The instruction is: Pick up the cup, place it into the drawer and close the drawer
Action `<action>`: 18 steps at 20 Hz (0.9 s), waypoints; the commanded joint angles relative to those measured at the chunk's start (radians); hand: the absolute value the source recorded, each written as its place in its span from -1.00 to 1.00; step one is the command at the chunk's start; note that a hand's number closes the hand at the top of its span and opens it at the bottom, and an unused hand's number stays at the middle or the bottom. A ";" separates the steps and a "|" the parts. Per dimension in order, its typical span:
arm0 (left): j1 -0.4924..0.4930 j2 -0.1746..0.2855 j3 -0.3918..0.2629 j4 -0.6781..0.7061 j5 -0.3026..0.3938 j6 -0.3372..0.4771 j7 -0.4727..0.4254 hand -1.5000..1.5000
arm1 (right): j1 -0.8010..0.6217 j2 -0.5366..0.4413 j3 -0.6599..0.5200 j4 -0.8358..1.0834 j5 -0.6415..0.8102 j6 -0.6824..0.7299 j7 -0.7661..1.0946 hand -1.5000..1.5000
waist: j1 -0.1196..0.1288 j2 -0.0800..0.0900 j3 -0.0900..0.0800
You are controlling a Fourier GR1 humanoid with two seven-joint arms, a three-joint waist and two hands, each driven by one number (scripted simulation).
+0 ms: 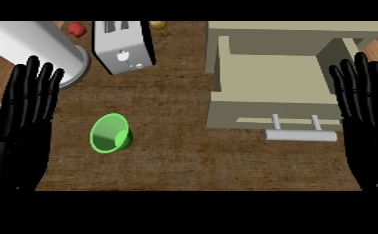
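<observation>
Brown wood-grain counter (192, 163), silver toaster (122, 53) and white cylinder (40, 45) at its far left

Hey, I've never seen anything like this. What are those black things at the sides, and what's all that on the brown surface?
This one picture looks steeply down from a humanoid robot's head onto a kitchen counter. The black shapes are its left hand and right hand, both open, fingers up, resting at the edges, holding nothing. On the counter: a green cup, a toaster, a white cylinder, a red item and a yellow item at the far edge. At the right, an open beige drawer with a silver handle.
</observation>
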 commanded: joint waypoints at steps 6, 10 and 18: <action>0.055 0.173 0.059 0.010 0.374 -0.392 -0.077 -1.00 | -0.017 0.012 -0.030 0.017 -0.003 -0.018 -0.018 -1.00 | -0.016 -0.009 -0.002; 0.091 0.155 0.134 0.142 0.584 -0.367 0.096 -1.00 | -0.013 -0.056 -0.003 0.034 -0.073 0.083 0.132 -1.00 | -0.020 -0.007 -0.002; 0.002 0.189 0.196 0.367 0.543 -0.449 0.069 -1.00 | -0.131 -0.055 -0.048 0.184 -0.083 0.107 0.102 -1.00 | -0.023 -0.007 -0.001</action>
